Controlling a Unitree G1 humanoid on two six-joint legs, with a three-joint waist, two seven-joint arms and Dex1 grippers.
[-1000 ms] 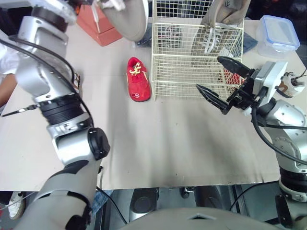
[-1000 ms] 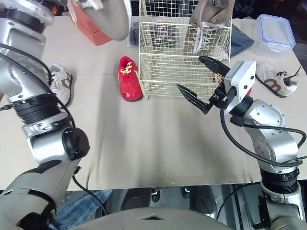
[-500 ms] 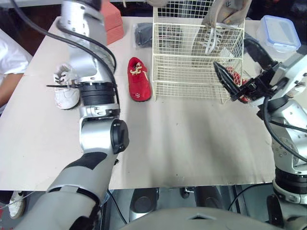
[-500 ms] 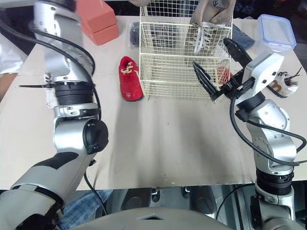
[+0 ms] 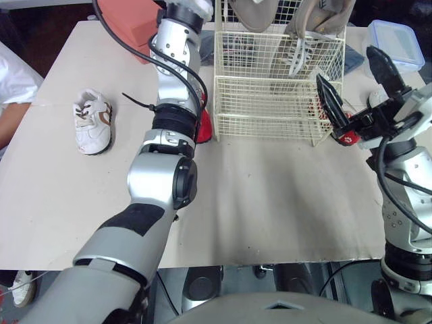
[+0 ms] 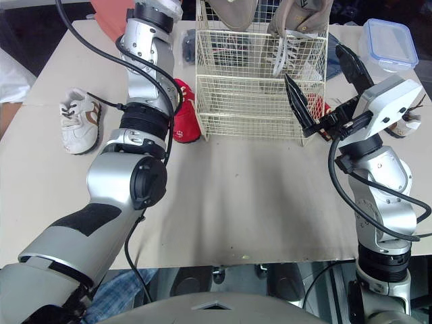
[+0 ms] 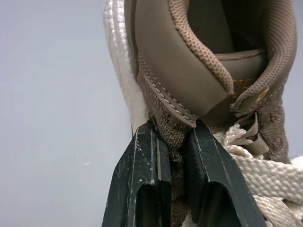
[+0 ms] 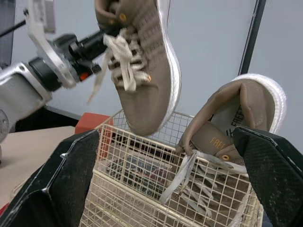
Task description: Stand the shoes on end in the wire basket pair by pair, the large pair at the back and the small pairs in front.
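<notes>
Grips a large tan shoe [image 8: 147, 71] by the heel collar with the left claw [image 7: 173, 128], fingers pinched shut on the knit edge. Holds it high over the back of the wire basket [image 5: 270, 101], toe down, laces dangling. Cannot tell whether the toe touches the top wires. Shows the mate [image 8: 236, 127] already standing on end at the basket's back right, heel up, laces hanging down. Spreads the right claw [image 5: 345, 64] wide with nothing in it, close to the basket's right front corner. Finds one small red shoe [image 6: 183, 111] on the desk [image 5: 270, 202] just beside the basket's left side, partly behind the left arm, and a second red shoe [image 5: 345, 138] just beside its right side, behind the right claw. Has a small white-and-brown shoe [image 5: 91, 121] lying well to the left. Places a clear box [image 5: 395, 44] with a blue lid at the far right corner and an orange-red box [image 5: 131, 27] at the far left.
</notes>
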